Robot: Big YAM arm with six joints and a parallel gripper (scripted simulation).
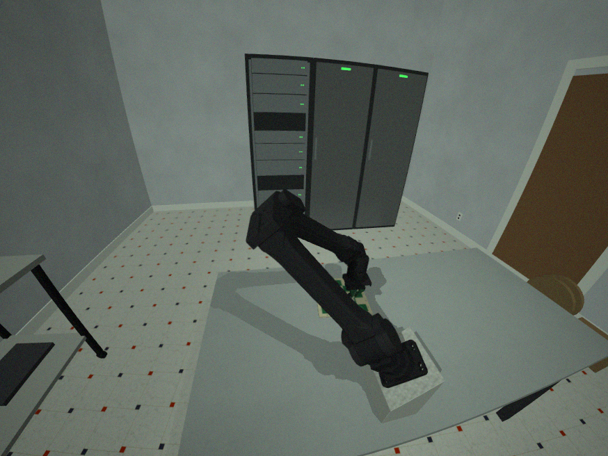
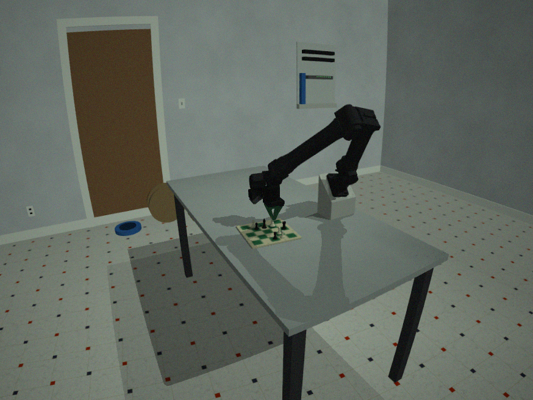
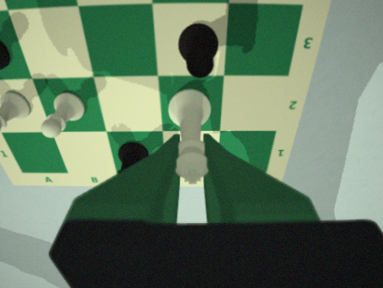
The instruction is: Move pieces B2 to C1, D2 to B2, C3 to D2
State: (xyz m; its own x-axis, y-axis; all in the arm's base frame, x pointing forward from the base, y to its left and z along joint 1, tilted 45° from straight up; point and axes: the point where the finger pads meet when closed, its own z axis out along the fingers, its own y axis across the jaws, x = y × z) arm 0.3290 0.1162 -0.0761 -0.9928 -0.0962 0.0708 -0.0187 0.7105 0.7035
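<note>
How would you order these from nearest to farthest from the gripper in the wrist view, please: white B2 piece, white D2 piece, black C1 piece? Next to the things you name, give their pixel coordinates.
1. white D2 piece point(image 2: 272, 224) point(image 3: 190, 107): between the fingers
2. black C1 piece point(image 2: 283, 225) point(image 3: 133, 153): left in view
3. white B2 piece point(image 2: 282, 229) point(image 3: 69, 106): farther left

I'd call the place I'm looking into a server or network room, perhaps a lab. Against the far wall in the top view I see tall dark cabinets point(image 1: 339, 142), the left one stacked with rack units and dotted with green lights. My exterior view gives me a wall panel point(image 2: 316, 92) with black strips, a blue upright bar and a row of small green lights. Around that I have plain grey-blue walls point(image 1: 186, 98) point(image 2: 232, 86), a speckled tile floor point(image 1: 161, 265) point(image 2: 64, 318) and a brown door point(image 1: 554, 186) point(image 2: 114, 120).
</note>
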